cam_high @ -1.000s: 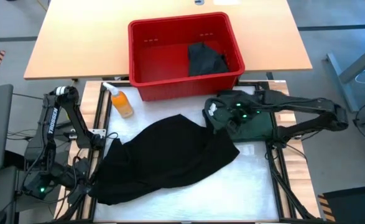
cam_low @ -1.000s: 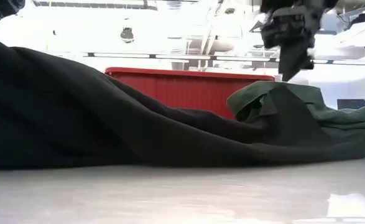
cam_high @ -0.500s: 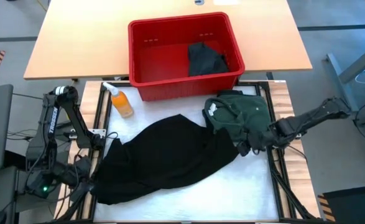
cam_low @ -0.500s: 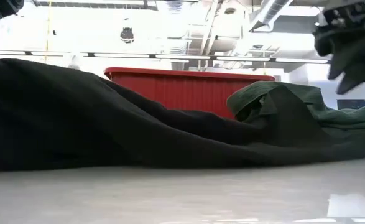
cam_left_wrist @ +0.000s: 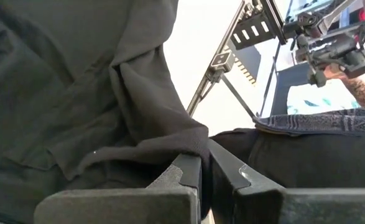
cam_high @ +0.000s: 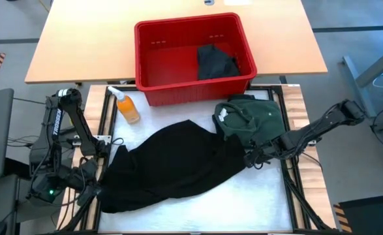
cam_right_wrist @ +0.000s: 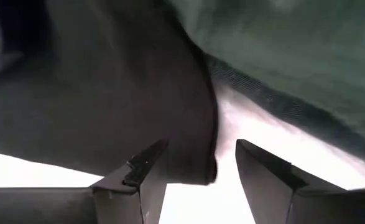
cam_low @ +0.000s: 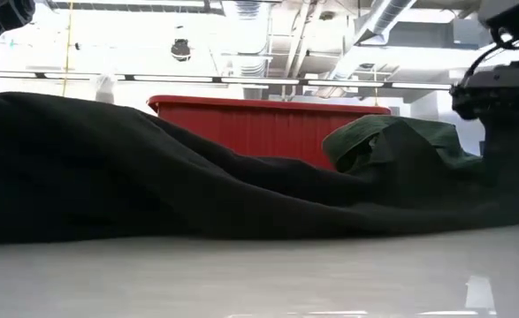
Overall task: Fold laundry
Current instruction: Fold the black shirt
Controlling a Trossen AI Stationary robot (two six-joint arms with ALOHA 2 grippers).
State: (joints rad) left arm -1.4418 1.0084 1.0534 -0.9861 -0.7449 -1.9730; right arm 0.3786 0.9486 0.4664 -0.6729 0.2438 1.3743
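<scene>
Black cloth spread wide on white surface | left jaws pinched tight on its edge | right jaws parted, its corner between them, not squeezed | green shirt just beyond right jaws | red bin farther off, dark cloth inside

The left arm stands folded at the table's left edge, its elbow raised and its wrist dropped low toward the near left corner. The left gripper has its two dark fingers pressed together, pinching a fold of the black cloth garment. The right arm reaches in low from the table's right edge, stretched almost flat. The right gripper sits close to the tabletop with its fingers spread apart, the black cloth's corner between them, not squeezed.
</scene>
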